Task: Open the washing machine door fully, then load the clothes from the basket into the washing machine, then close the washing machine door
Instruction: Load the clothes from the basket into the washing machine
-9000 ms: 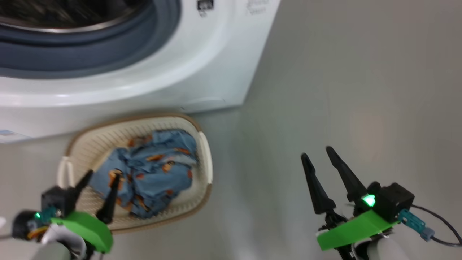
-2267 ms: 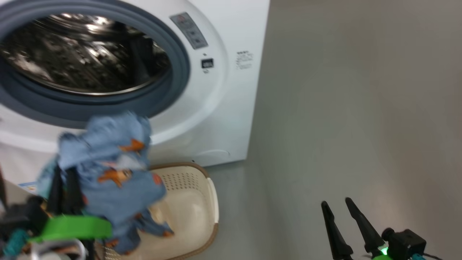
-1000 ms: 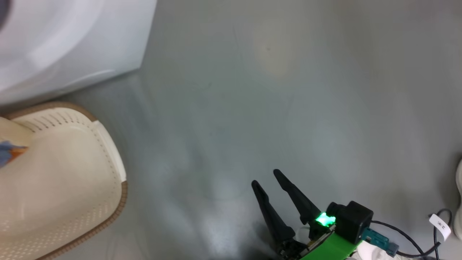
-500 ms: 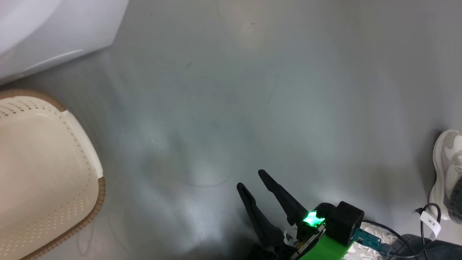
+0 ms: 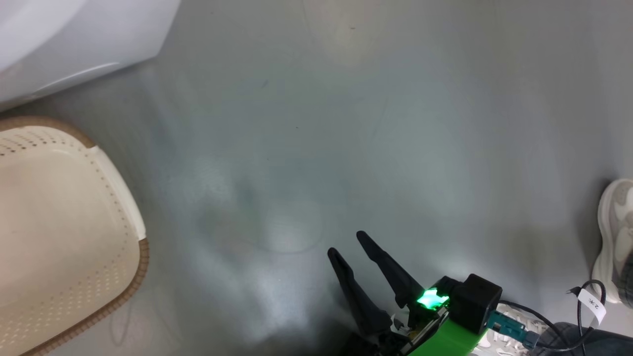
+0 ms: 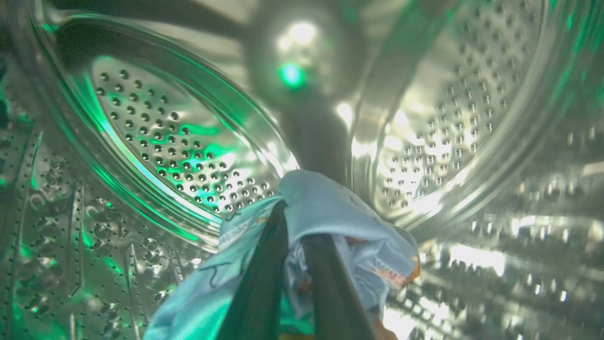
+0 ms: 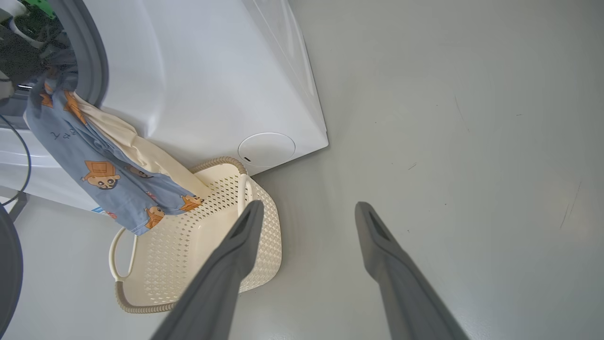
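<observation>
Loading in progress: at the washing machine [image 7: 198,71], the basket [image 7: 264,236] on the floor [image 7: 448,141] below, the clothes [image 6: 330,208] reach into the drum [image 6: 165,132], a tail hanging outside, clenched in your left claw [image 6: 297,222]. Your right claw [image 7: 309,207] hangs released. Next, likely: let go deep inside, then feed the tail in.

Head cam is looking steeply down at the floor [image 5: 376,128] right of the washing machine [image 5: 74,44], its lower corner and the basket [image 5: 118,193] clipping in. My left wrist cam is sitting inside the machine's drum [image 6: 155,137], very close, facing the back wall. My right wrist cam is hanging outside the machine, further back, sharing basket, corner and floor with head, the clothes [image 6: 330,208] with left.
</observation>
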### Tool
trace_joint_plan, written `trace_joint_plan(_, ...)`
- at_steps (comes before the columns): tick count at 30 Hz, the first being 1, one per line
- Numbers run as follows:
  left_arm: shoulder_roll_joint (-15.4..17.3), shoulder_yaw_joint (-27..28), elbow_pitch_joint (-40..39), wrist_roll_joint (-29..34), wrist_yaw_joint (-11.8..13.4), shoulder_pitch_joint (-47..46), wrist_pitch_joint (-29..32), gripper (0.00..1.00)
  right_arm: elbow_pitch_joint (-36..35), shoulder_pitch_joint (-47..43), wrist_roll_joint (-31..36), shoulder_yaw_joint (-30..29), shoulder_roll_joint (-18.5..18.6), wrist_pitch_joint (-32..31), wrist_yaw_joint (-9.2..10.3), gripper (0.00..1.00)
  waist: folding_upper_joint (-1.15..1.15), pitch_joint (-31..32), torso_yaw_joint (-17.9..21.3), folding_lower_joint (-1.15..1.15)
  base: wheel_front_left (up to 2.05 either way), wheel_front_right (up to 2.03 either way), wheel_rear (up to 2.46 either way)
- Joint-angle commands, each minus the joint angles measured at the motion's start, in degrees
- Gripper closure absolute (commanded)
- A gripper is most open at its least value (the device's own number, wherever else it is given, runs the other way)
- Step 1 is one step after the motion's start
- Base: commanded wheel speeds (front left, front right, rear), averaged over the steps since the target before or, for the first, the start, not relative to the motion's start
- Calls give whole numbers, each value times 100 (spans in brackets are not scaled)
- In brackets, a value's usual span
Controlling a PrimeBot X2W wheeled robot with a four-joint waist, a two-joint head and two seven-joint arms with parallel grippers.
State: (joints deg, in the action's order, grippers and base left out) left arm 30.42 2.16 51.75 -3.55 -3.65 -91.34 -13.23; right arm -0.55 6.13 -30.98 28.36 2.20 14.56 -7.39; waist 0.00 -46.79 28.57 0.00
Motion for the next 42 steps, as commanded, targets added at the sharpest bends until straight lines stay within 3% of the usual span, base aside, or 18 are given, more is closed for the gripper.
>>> trace_joint_plan(1,279,-214,-4,255,71,50,108,63,-57,-87,16,51,68,44,-10,0,0,36,-65,0,0,0,0)
trace_joint_plan(3,249,-342,201,379,177,43,309,6,-15,-75,33,33,68,44,-10,0,0,78,-135,0,0,0,0)
trace_joint_plan(4,228,-396,247,425,220,30,327,0,7,-62,40,41,68,44,-10,0,0,96,-159,0,0,0,0)
trace_joint_plan(24,-340,-217,892,-18,845,742,-88,0,252,72,219,-200,68,44,-10,0,0,807,-636,0,0,0,0)
trace_joint_plan(32,-699,-130,704,-289,781,1318,-171,0,339,130,369,-342,68,44,-10,0,0,1088,-946,0,0,0,0)
trace_joint_plan(42,-1151,-154,-507,-453,551,2483,-175,0,489,379,719,-661,67,44,-10,0,0,1227,-1626,0,0,0,0)
